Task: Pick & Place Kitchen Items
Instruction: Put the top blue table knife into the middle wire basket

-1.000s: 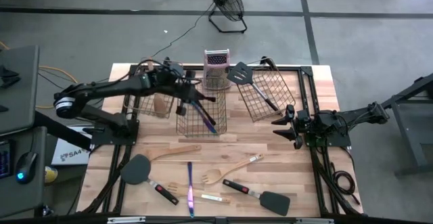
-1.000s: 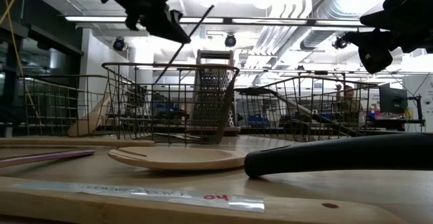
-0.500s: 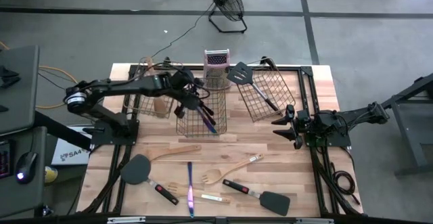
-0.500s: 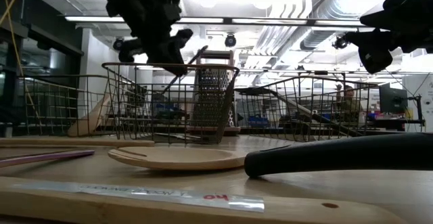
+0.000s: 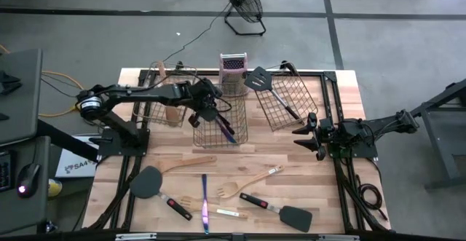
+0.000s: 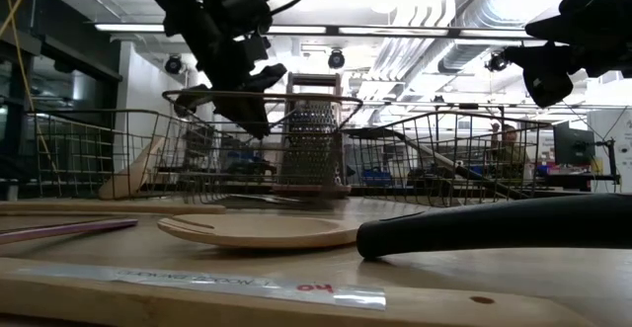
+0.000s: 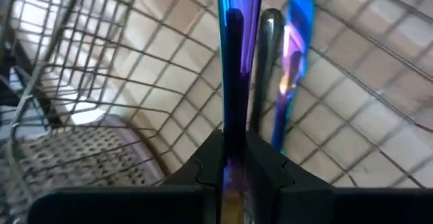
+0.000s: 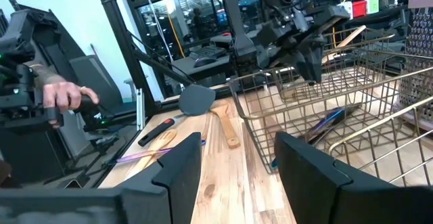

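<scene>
My left gripper [image 5: 206, 111] reaches down into the middle wire basket [image 5: 237, 128] and is shut on a slim iridescent purple-blue piece of cutlery [image 7: 237, 21]. Two more slim pieces [image 7: 295, 41] lie on that basket's floor. In the low view the left gripper [image 6: 252, 110] stands at the basket's rim. My right gripper [image 5: 309, 135] waits open at the table's right edge, holding nothing. On the near half of the table lie black spatulas [image 5: 149, 183], a wooden spoon [image 5: 188, 164], a wooden fork [image 5: 247, 183] and another iridescent piece [image 5: 204, 201]. My left gripper pinches one end of the iridescent cutlery [image 7: 233, 139] between its two fingers. The fingers slant down into the basket from the table's left, and the piece runs on along them, forward and down. Its free end leaves the wrist picture, so whether it touches the basket floor I cannot tell.
A left basket [image 5: 156, 88] holds a wooden utensil [image 5: 172, 112]. A right basket [image 5: 295, 103] holds a black spatula [image 5: 266, 84]. An upright metal grater [image 5: 233, 73] stands behind the middle basket. A person's hand [image 8: 64, 95] shows beyond the table.
My left gripper has sunk from above the middle basket's rim down into it, moving a little toward the table's right and rolling as it went, still shut on the cutlery. The cutlery now points into the basket. The basket has shifted slightly toward the table's right.
</scene>
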